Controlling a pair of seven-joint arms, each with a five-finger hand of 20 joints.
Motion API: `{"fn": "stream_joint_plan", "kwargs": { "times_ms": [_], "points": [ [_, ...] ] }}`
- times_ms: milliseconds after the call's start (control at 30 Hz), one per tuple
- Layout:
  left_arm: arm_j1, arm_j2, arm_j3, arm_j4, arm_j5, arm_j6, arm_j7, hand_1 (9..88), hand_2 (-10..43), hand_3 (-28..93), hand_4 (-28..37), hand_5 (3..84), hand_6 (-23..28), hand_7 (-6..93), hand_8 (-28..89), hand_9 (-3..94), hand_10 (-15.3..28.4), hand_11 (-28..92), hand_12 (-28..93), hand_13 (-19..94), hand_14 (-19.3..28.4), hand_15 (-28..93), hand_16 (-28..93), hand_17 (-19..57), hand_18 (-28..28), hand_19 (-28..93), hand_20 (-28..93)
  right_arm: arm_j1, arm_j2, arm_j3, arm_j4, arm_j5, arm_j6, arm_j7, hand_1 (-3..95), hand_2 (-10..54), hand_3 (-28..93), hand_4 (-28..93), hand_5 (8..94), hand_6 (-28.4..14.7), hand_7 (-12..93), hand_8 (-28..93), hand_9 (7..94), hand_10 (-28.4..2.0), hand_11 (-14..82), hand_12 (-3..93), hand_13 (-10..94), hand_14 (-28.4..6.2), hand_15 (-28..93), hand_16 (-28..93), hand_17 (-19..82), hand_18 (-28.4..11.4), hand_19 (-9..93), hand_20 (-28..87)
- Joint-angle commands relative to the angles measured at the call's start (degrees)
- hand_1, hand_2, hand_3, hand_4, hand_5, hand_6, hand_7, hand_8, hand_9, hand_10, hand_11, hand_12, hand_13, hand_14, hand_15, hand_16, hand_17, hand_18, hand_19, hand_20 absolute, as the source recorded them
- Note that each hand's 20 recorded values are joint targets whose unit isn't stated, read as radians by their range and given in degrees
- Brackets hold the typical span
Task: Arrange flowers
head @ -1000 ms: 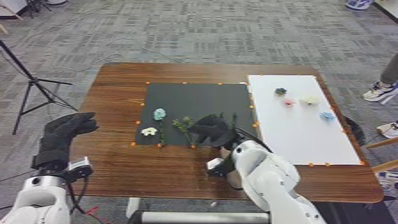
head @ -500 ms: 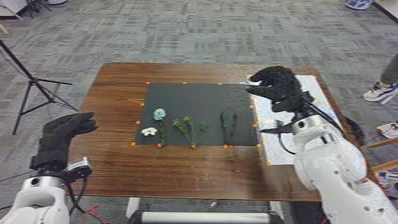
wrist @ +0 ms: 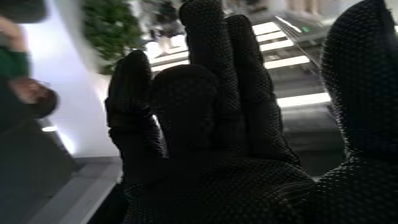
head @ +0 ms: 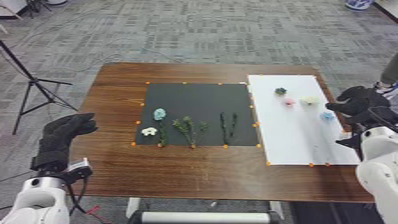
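Note:
My right hand [head: 360, 104] is over the right edge of the white board in the head view, near the blue flower head [head: 327, 116]; in the right wrist view the same hand [wrist: 222, 185] has its fingers extended and holds nothing. My left hand [head: 64, 135] rests in the air left of the table, fingers relaxed. On the black mat [head: 191, 92] lie a light blue flower [head: 160, 114], a white flower head [head: 149, 131], green sprigs [head: 187, 125] and dark stems [head: 228, 126]. Dark, pink [head: 289, 102] and cream [head: 309, 100] flower heads sit on the white board [head: 306, 145].
The brown table [head: 178, 175] surrounds the mat and board, whose edges carry small orange markers. A black tripod [head: 34, 80] stands on the floor beyond the table's left side.
My right hand has moved from over the black mat's lower right, across the white board, to its right edge, uncovering the dark stems and flower heads. The left hand has kept still.

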Motion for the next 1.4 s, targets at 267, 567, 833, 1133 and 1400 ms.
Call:
{"fn": "stream_joint_plan", "kwargs": {
  "times_ms": [267, 567, 833, 1133, 1400],
  "points": [
    [0.6, -0.96, 1.3, -0.5, -0.01, -0.09, 0.61, 34.3, 8.5, 67, -22.8, 55.5, 2.0, 24.2, -9, 57.7, 13.3, 29, 14, 46, 17.6, 45, -2, 5.5, 14.3, 27, 25, 8.0, -0.5, -5.3, 13.0, -7.7, 0.5, -3.9, 29.1, -9.5, 68, -22, 58.3, -1.5, 26, -11, 71.4, -11.3, 24.3, 20.4, 72, -9.9, 77, 28, 34, -23.8, 75, 48],
    [0.9, -1.2, 1.45, -0.57, -0.22, -0.05, 0.61, 34.4, 8.5, 67, -22.7, 55.4, 1.9, 24.3, -9, 57.6, 13.3, 29, 14, 46, 17.5, 45, -1, 5.5, 14.3, 26, 25, 9.7, -1.2, -6.2, 16.1, -9.6, -0.9, -4.7, 28.9, -9.5, 69, -22, 58.3, -1.4, 26, -11, 71.4, -11.5, 24.2, 20.3, 73, -10.1, 78, 28, 34, -24.0, 75, 48],
    [1.1, -1.49, 1.44, -0.65, -0.11, -0.26, 0.37, 34.4, 8.5, 67, -22.8, 55.4, 1.9, 24.3, -9, 57.5, 13.3, 29, 14, 46, 17.5, 45, -2, 5.5, 14.3, 26, 25, 8.5, -2.1, -6.2, 18.5, -12.9, -1.3, -5.8, 29.6, -9.5, 70, -23, 58.6, -1.3, 27, -11, 71.7, -11.4, 24.2, 20.2, 73, -9.9, 78, 28, 34, -23.9, 75, 48],
    [1.3, -1.64, 1.56, -0.74, -0.08, -0.27, 0.47, 34.4, 8.6, 67, -22.7, 55.4, 1.9, 24.3, -9, 57.6, 13.2, 29, 14, 46, 17.5, 45, -1, 5.5, 14.3, 26, 25, 10.9, -2.7, -7.8, 22.9, -15.7, 1.2, -5.9, 31.6, -9.5, 70, -23, 59.1, -1.2, 27, -11, 72.2, -11.1, 24.5, 20.1, 74, -9.4, 78, 28, 35, -23.6, 75, 48],
    [1.4, -1.55, 1.26, -0.72, -0.16, -0.44, 0.55, 34.4, 8.6, 67, -22.7, 55.6, 2.0, 24.1, -8, 57.6, 13.3, 29, 14, 46, 17.6, 45, -2, 5.6, 14.2, 26, 25, 10.9, -1.3, -11.3, 23.2, -16.6, 5.6, -6.2, 42.8, -9.5, 67, -26, 64.7, 0.8, 30, 1, 79.9, -10.4, 24.9, 20.2, 77, -8.4, 78, 28, 38, -23.0, 77, 48]
  ]
}}
